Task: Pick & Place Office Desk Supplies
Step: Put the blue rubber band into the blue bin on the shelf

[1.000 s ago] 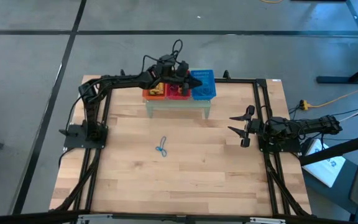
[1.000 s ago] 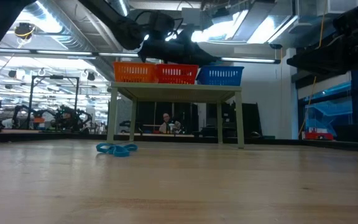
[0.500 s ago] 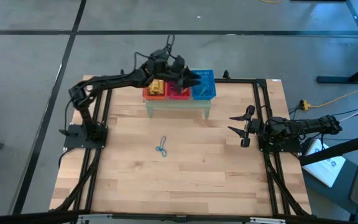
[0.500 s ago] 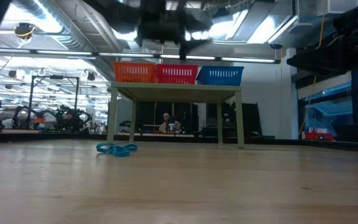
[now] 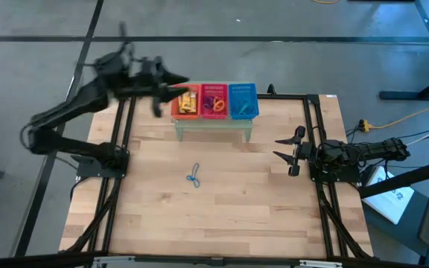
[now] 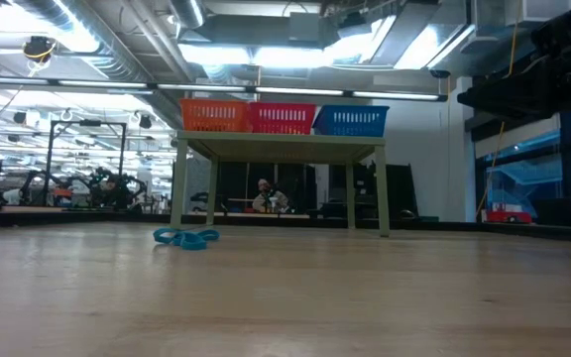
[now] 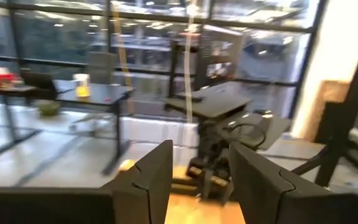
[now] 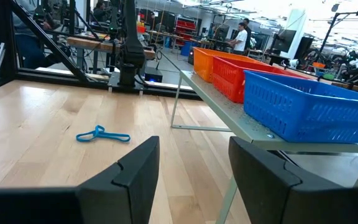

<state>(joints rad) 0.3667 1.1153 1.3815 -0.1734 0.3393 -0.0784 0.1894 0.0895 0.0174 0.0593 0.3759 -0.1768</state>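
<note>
Left gripper (image 5: 171,83) hangs empty and parted beside the orange basket (image 5: 186,103); one blue loop (image 5: 193,177) awaits sorting; right gripper (image 5: 283,151) waits open

Probably robotics lab: rigs (image 6: 87,183), workbenches (image 8: 104,42).

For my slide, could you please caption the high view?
Left gripper empty beside the orange basket; blue loop on the table.

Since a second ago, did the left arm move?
Yes. The left gripper swung away from above the red basket, off past the orange basket.
</note>
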